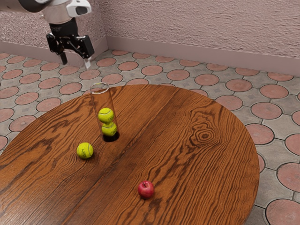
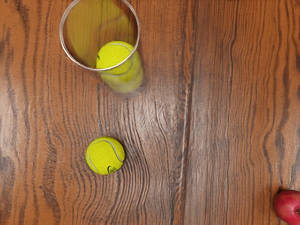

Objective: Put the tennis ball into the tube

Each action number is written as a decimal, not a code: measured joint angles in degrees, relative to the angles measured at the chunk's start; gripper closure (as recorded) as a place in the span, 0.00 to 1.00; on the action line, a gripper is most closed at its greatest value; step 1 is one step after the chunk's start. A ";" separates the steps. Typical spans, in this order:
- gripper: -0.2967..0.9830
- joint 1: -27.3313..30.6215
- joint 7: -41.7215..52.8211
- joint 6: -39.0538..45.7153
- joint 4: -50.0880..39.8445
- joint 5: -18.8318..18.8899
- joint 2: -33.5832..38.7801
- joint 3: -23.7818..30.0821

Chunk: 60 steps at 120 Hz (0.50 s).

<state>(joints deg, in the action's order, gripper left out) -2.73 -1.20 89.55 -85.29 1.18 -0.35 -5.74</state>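
Round tabletop (image 1: 187,173): well inside its edge, the loose ball (image 1: 85,150) awaits grasping; spread, empty jaws should descend, avoiding the tube (image 1: 103,99).

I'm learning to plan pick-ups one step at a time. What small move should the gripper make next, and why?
I'd probably bring the gripper over the loose tennis ball, staying high enough to clear the tube. Its fingers stand apart with nothing between them, and that ball lies on the table beside the tube, which already holds two balls.
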 joint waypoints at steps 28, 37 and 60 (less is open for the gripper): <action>0.23 0.01 -0.03 0.80 -8.99 0.24 6.97 1.11; 0.23 -1.18 -0.04 2.41 -16.16 0.39 11.24 1.30; 0.23 0.25 -0.04 8.60 -31.33 0.68 17.16 1.39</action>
<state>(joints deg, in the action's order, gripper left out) -2.48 -1.24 98.16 -116.61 1.86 16.81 -4.35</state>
